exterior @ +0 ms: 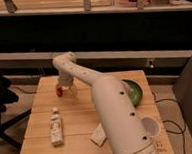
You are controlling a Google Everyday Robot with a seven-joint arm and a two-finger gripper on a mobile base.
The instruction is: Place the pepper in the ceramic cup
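Note:
The pepper (59,92) is a small red-orange thing on the wooden table (82,117), at its far left. My gripper (66,88) is at the end of the white arm (109,105), low over the table and right against the pepper's right side. I cannot tell whether it holds the pepper. The ceramic cup (151,127) is small, white and round. It stands near the table's right front edge, partly behind the arm, far from the pepper.
A wide green bowl (134,91) sits at the right of the table, behind the arm. A small pale bottle (56,127) lies at the front left. A white packet (98,136) lies at the front middle. A dark stand (1,104) is left of the table.

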